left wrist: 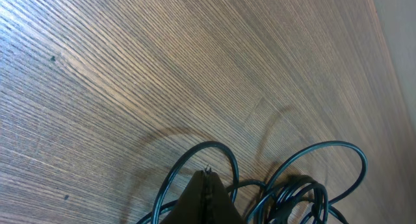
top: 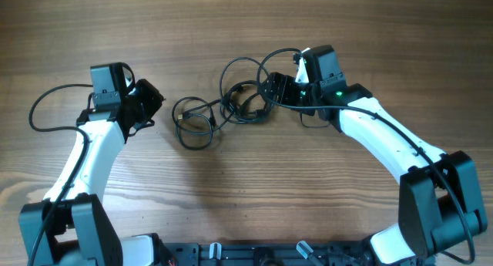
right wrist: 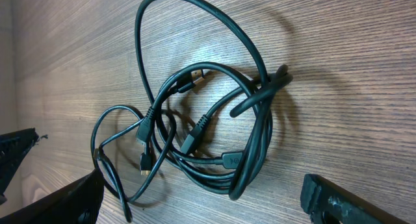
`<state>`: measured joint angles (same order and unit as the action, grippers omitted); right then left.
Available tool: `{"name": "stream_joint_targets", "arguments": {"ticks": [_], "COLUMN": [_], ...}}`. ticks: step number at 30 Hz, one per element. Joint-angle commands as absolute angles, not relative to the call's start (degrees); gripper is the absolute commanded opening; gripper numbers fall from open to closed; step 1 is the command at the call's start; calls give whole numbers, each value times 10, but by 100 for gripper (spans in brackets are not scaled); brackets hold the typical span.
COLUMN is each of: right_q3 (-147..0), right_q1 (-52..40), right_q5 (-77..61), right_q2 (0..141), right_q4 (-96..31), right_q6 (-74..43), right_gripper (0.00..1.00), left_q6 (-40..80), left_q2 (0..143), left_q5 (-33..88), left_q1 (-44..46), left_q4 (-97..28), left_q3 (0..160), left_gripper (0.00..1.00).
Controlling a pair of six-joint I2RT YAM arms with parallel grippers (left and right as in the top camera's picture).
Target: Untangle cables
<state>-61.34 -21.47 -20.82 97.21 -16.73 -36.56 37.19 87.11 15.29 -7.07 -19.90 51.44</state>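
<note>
Left wrist view: cables cut by bottom edge; left pincer mostly out of frame.

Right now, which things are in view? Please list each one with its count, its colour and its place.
table: one, brown wood, under everything
cables: several tangled in one bundle, exact count unclear, black, middle of the table between the two grippers
arm wires: one on each arm, black, thicker than the cables, attached to the arms
arms: two, white and black, one at each side of the table
left gripper: one, black, just left of the cables, shut
right gripper: one, black, at the right side of the cables, open
</note>
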Motion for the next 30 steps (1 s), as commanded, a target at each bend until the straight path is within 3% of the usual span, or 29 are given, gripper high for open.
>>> {"name": "stream_joint_targets", "arguments": {"ticks": [1,15,19,21,22,24,26,30], "right_q3": [-620,-620,-620,-620,-620,-619,-618,-618], "right_q1": [-213,-214,-217,-230,-241,-266,-298,-361], "right_q5": [-204,-183,-283,-318,-318,-312,-277,-223], "right_q2": [969,969,970,971,971,972,975,998], "right_q4": [-166,-133,-161,-145,-146,-145,-145,-133], "right_q6": [-362,-365,-424,-389,-389,-385,-388,-426], "right_gripper": [100,100,99,79,76,72,66,66], "left_q6": [362,362,362,362,362,362,362,362], "left_q2": [872,872,872,872,872,872,872,872], "left_q5": [149,199,201,201,201,201,197,175], "left_q1": [-68,-68,-65,-57,-55,-50,-49,-49], "left_q4": [-199,-189,-184,-180,-179,-176,-176,-182], "left_q3": [512,512,512,512,512,512,512,512], "left_gripper": [4,6,8,14,19,28,30,30]}}
